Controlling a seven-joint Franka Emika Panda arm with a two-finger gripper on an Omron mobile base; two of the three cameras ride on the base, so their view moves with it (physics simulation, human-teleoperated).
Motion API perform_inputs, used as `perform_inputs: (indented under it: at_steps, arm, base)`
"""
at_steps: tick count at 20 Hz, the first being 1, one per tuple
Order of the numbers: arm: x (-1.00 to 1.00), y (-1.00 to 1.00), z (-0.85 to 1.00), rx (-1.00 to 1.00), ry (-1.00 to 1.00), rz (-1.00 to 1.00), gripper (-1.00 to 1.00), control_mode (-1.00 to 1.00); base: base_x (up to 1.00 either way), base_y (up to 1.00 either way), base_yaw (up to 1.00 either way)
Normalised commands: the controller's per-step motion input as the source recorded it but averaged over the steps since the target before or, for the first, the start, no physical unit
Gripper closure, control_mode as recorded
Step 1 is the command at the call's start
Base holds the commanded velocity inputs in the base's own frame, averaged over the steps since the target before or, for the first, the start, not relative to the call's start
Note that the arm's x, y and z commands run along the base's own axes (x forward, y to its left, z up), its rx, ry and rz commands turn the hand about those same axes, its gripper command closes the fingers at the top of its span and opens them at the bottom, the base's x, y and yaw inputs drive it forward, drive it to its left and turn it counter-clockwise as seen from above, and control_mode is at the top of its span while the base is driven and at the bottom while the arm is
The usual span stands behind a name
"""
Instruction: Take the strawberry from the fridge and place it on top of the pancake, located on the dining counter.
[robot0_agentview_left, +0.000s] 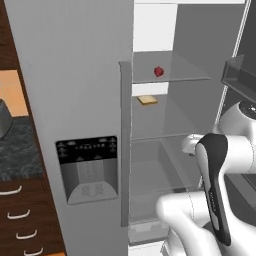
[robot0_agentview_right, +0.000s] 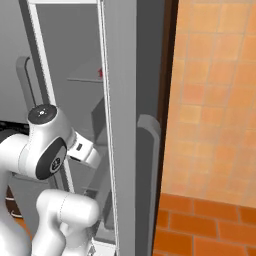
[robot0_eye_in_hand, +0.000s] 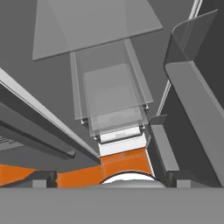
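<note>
My jaws (robot0_eye_in_hand: 109, 183) sit at the bottom of the hand view as two small dark tips well apart, so I read them as released, with nothing between them. That camera looks down past stacked glass shelves (robot0_eye_in_hand: 111, 94) toward the orange floor (robot0_eye_in_hand: 122, 162), so the hand seems to be at about mid-height in front of the open fridge (robot0_agentview_left: 70, 100) and pointed downward.

The strawberry (robot0_agentview_left: 158, 71) rests on the upper glass shelf (robot0_agentview_left: 185, 77), well above the arm's wrist (robot0_agentview_left: 192, 145). A flat tan slab (robot0_agentview_left: 147, 100) lies on the shelf below it.

My worry is the climb. To reach the fruit I judge the hand must rise and turn into a narrow compartment, and the shelf edges and the door bin (robot0_eye_in_hand: 197, 83) stand close; a careless swing could knock a shelf or clip the open door (robot0_agentview_right: 122, 125). The fruit is tiny and round, so closing off-centre could roll it toward the back, or a hard squeeze could pop it free. I could also settle on the tan slab by mistake.

The left base view gives me the fruit, slab and shelves plainly. The right base view, looking from behind the open door, shows just a red sliver (robot0_agentview_right: 100, 73) at the door's edge, but it does show how near the elbow (robot0_agentview_right: 47, 145) sits to that door. The hand view offers clearance below.
</note>
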Motion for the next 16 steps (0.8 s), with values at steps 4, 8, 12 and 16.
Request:
perform_inputs:
  at_steps: [4,8,12,16]
  arm:
    - [0.0,0.0,0.0,0.0,0.0,0.0,-1.0,1.0]
    - [0.0,0.0,0.0,0.0,0.0,0.0,-1.0,1.0]
    - [0.0,0.0,0.0,0.0,0.0,0.0,-1.0,1.0]
    - [0.0,0.0,0.0,0.0,0.0,0.0,-1.0,1.0]
  base:
    - [0.6,0.18,-0.05]
    - [0.36,0.04,-0.02]
    - [0.04,0.0,0.0]
    - [0.0,0.01,0.0]
